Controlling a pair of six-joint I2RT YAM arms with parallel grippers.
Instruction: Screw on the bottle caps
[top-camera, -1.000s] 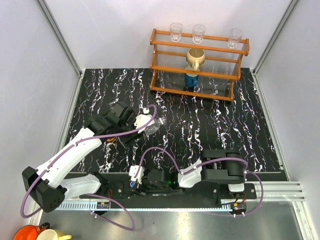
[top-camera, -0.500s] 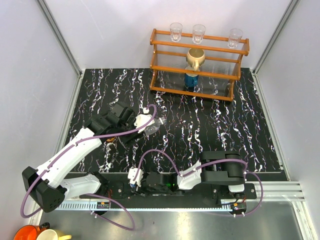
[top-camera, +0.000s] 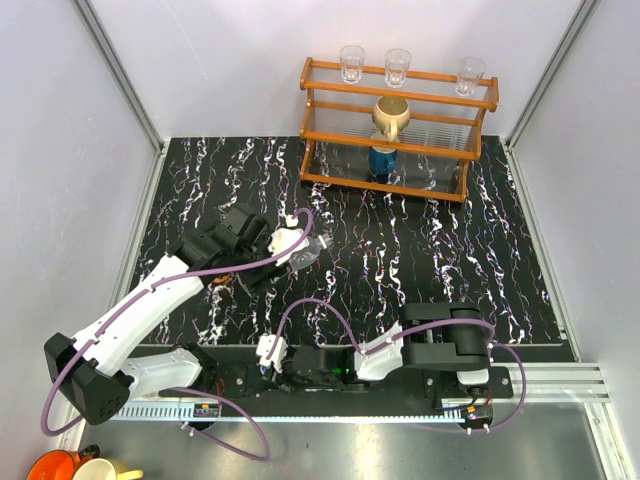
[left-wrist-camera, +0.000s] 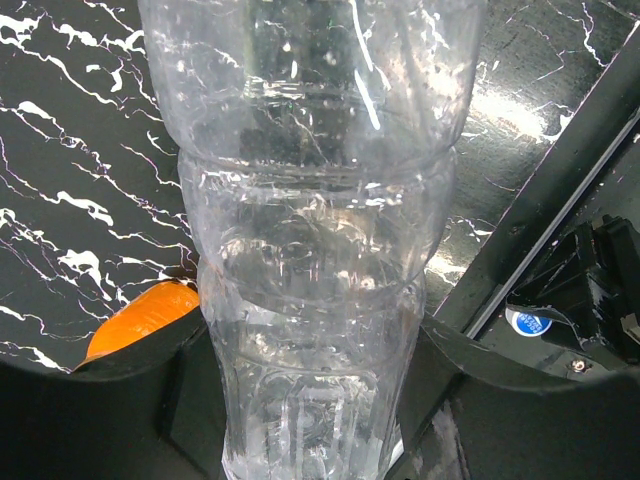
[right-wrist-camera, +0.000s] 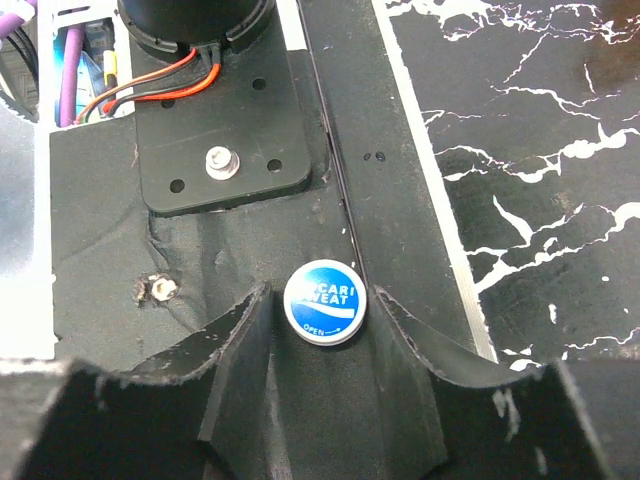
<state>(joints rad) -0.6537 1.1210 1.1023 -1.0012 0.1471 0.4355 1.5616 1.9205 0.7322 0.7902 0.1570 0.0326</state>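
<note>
My left gripper (top-camera: 292, 250) is shut on the clear ribbed bottle (left-wrist-camera: 315, 250), which fills the left wrist view; in the top view the bottle (top-camera: 310, 252) sticks out to the right of the fingers. An orange thing (left-wrist-camera: 140, 318) lies partly hidden behind the left finger; I cannot tell whether it is the orange bottle or its cap. The blue cap with white lettering (right-wrist-camera: 324, 301) lies flat on the black base plate between the arms. My right gripper (right-wrist-camera: 322, 310) is low over it, open, one fingertip close on each side. The cap also shows in the left wrist view (left-wrist-camera: 527, 321).
A wooden rack (top-camera: 398, 135) stands at the back with three drinking glasses on top, a tan mug (top-camera: 391, 116) and a blue can (top-camera: 381, 160). A bolt (right-wrist-camera: 218, 163) and wiring sit on the base plate just beyond the cap. Mugs (top-camera: 60, 466) stand off the table, near left.
My right gripper has hardly moved over the base plate. The left arm and the clear bottle have not moved.
</note>
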